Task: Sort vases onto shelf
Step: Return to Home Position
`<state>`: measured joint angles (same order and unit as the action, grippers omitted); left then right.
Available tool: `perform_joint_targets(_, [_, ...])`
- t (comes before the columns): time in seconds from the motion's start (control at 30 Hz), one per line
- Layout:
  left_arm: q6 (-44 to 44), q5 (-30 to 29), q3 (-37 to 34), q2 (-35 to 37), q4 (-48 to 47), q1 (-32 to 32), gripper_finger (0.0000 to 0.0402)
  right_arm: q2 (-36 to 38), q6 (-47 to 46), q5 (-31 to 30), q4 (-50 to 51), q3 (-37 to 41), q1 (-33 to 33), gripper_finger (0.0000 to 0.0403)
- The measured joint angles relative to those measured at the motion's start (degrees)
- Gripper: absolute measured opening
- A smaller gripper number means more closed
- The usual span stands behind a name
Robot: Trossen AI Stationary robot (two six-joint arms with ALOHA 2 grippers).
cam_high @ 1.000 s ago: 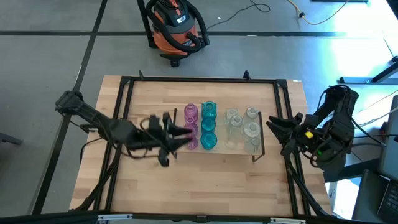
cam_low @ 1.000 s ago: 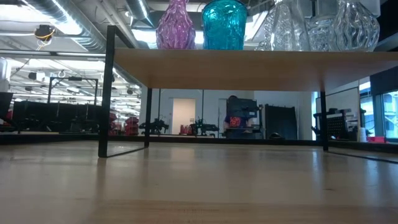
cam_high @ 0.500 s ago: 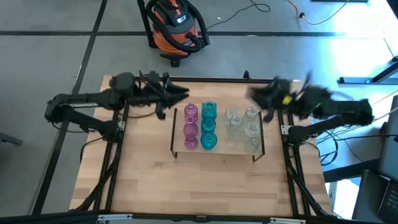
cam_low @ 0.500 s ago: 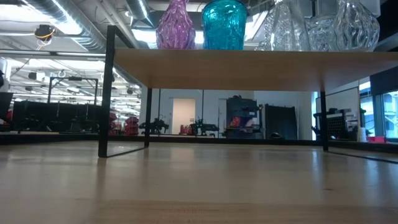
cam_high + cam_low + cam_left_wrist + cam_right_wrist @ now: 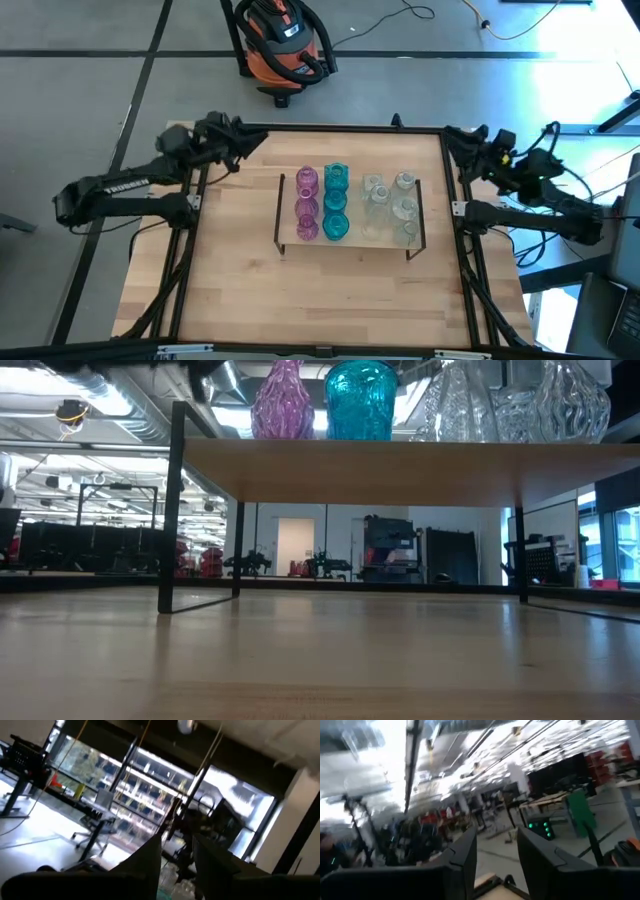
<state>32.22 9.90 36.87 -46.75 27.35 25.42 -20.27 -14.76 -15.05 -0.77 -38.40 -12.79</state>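
worktop: vases in colour rows on the shelf, centre. left claw and right claw at far corners, both parted, empty. risk: a low homing sweep clips the shelf and topples vases.

In the middle of the high view, the low light-wood shelf holds upright glass vases in columns: pink vases left, teal vases just beside them, clear vases filling the right.
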Motion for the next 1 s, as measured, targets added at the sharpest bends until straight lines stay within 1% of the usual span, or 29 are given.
perform_joint_targets(0.1, [5.12, -1.45, -9.13, 2.65, 11.02, 0.77, 0.0105, 3.15, -1.66, -2.21, -3.79, 5.75, -0.01, 0.0119])
perform_joint_targets(0.17, [7.71, -2.5, -13.73, 3.99, 15.84, 1.16, 0.0105, 5.36, -3.18, -2.97, -3.77, 8.47, -0.01, 0.0119])
perform_joint_targets(0.27, [10.73, -4.33, -19.23, 6.82, 19.43, 1.32, 0.0105, 9.62, -5.76, -4.61, -2.15, 12.35, 0.01, 0.0119])
perform_joint_targets(0.43, [11.81, -10.37, -27.3, 12.85, 24.31, 1.15, 0.0105, 19.72, -7.35, -10.17, 2.14, 17.35, 0.01, 0.0119])
perform_joint_targets(0.47, [11.95, -11.71, -29.12, 14.34, 25.11, 1.15, 0.0105, 20.02, -7.56, -12.09, 2.95, 18.14, 0.01, 0.0119])
perform_joint_targets(0.6, [14.97, -16.94, -35.92, 20.46, 26.58, 1.1, 0.0105, 19.52, -8.29, -12.79, 5.55, 18.3, 0.01, 0.0119])
perform_joint_targets(0.63, [15.44, -17.95, -36.44, 21.65, 24.87, 1.02, 0.0104, 19.28, -9.22, -13.89, 6.43, 18.32, 0.01, 0.0119])
perform_joint_targets(0.7, [14.0, -18.37, -36.37, 24.54, 19.42, 1.03, 0.0104, 20.01, -12.05, -16.38, 14.45, 18.92, 0.01, 0.0119])
perform_joint_targets(0.83, [13.53, -19.75, -36.41, 26.67, 10.59, 1.04, 0.0104, 20.03, -17.25, -23.43, 25.09, 18.63, 0.01, 0.0119])
perform_joint_targets(0.9, [14.73, -19.42, -36.42, 26.93, 5.64, 1.04, 0.0104, 20.02, -20.08, -24.96, 30.56, 18.72, 0.01, 0.0119])
perform_joint_targets(1.0, [18.17, -17.44, -36.42, 26.89, -3.43, 0.69, 0.0104, 20.02, -26.01, -25.59, 38.24, 18.69, 0.01, 0.0119])
